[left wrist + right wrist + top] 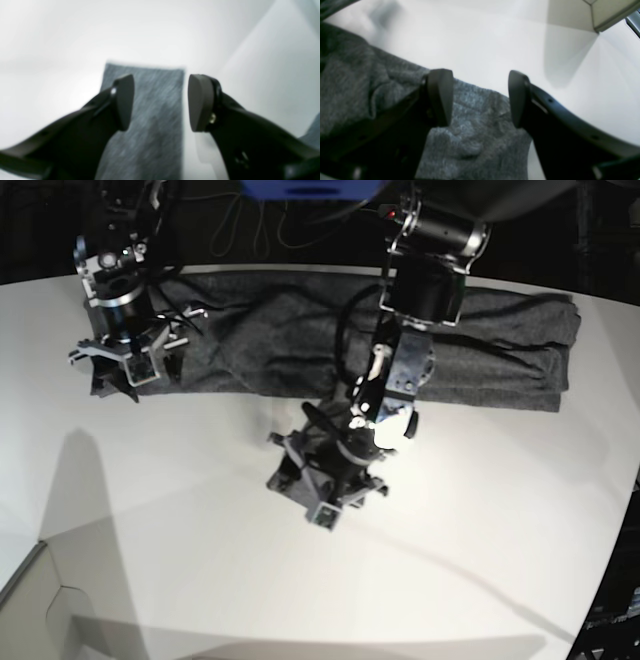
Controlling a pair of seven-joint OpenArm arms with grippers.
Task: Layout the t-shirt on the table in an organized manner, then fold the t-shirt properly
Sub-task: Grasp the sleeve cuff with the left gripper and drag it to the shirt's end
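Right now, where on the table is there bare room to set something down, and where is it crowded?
Free: the white table in front of the t-shirt, right of the left pincer, and between the two pincers. Crowded: the far strip, filled by the t-shirt, with the right pincer over its end.

Seen from overhead in the base view; wrist cameras peering close past their own fingers, down onto shirt (300, 345) and table (180, 510), both shared with the overhead shot.
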